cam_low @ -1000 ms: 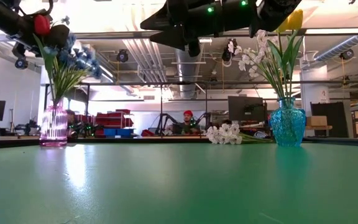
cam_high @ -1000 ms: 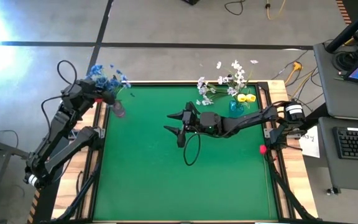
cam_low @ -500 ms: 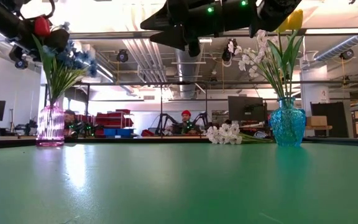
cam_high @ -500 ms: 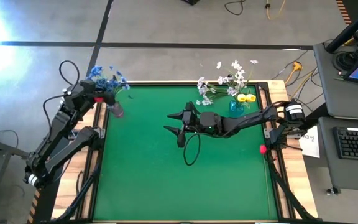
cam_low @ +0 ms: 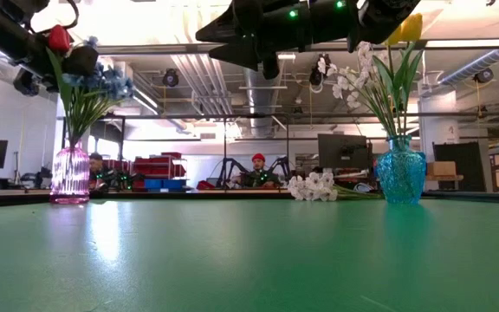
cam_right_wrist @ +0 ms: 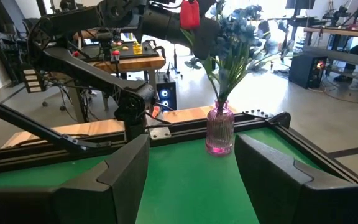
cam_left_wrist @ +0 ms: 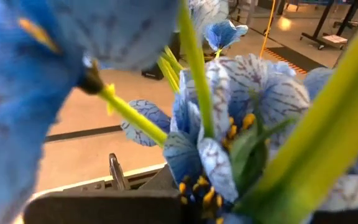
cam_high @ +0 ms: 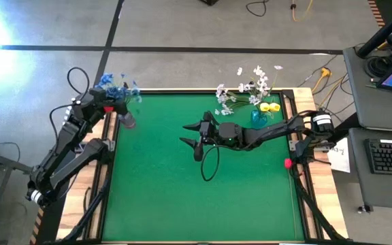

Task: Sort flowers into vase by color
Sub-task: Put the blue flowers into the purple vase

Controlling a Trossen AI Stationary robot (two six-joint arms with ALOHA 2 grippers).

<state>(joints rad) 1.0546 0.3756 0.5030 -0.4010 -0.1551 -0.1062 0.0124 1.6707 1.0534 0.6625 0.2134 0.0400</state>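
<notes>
We judge a red tulip (cam_right_wrist: 189,14) is going into the pink vase (cam_high: 128,120) at the mat's far left corner, among blue flowers (cam_low: 102,84). Left gripper (cam_right_wrist: 166,22) closed, seemingly on the tulip; blooms hide the fingertips. Next: lower, release. Right gripper (cam_high: 197,138) hangs open mid-table. White sprays (cam_low: 313,185) lie beside the blue vase (cam_low: 400,171).

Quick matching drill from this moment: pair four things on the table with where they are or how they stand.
1. pink vase
2. blue vase
3. loose white spray
4. right gripper

a. lying flat on the mat
b. holds blue flowers and a red tulip
c. open, over the middle
d. holds a yellow tulip and white blossoms

1-b, 2-d, 3-a, 4-c
</notes>
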